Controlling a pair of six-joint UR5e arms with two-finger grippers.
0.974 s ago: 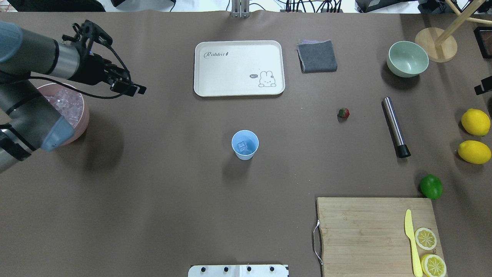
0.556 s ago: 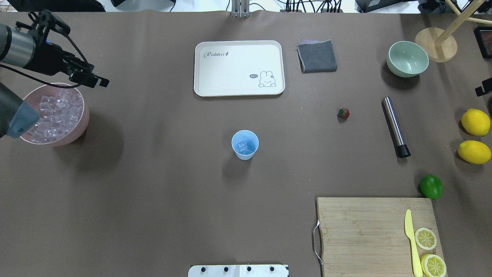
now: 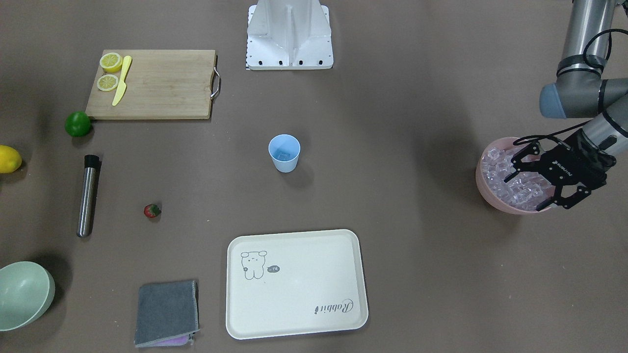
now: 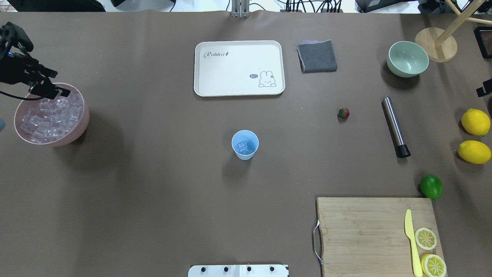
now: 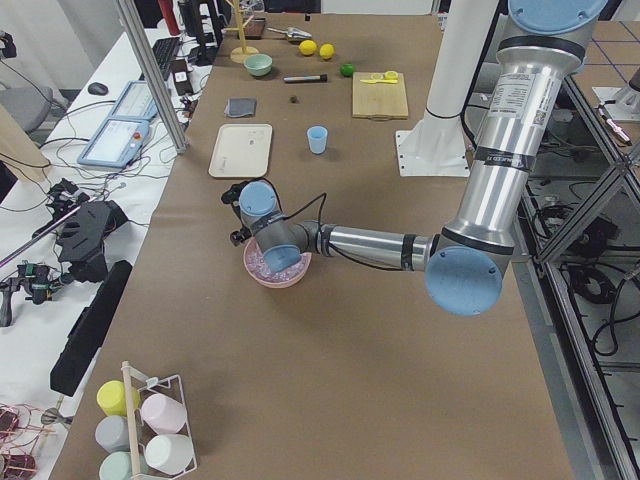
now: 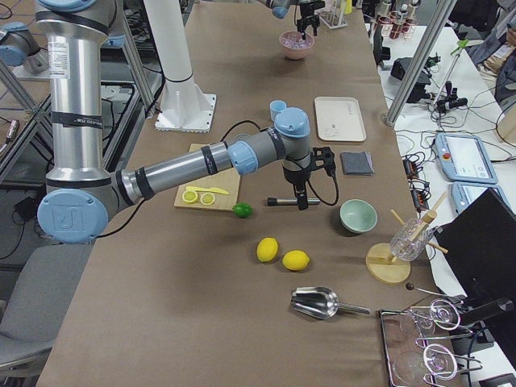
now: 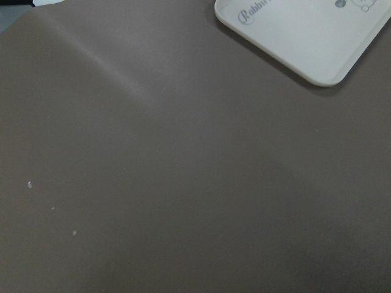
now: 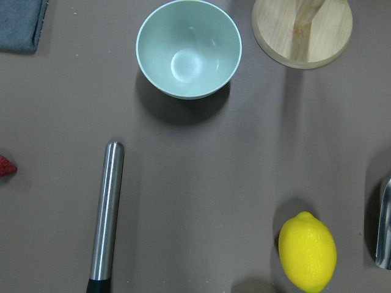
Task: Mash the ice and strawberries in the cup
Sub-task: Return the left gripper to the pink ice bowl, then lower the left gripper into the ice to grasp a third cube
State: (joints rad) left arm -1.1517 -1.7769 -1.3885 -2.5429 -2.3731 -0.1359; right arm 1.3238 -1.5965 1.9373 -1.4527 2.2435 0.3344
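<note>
A brown counter [image 4: 153, 192] carries everything. A pink bowl [image 4: 82, 123] stands on it directly under the left gripper [image 3: 527, 192]. Most of the rest lies off to that gripper's right. Nearest come a white tray [image 4: 238, 67], about level with the gripper, and a light blue cup [image 4: 244, 154], closer to the robot than the gripper is. Beyond the tray lies a folded grey cloth [image 4: 317, 56], then a small strawberry [image 4: 343, 113] and a steel rod [image 4: 394, 125] with a black end. Farthest from the gripper are a green bowl [image 4: 407, 73], a round wooden stand [image 4: 436, 44], two lemons [image 4: 476, 122], a lime [image 4: 431, 186], a cutting board [image 4: 361, 234] and a metal scoop [image 6: 318, 302].
</note>
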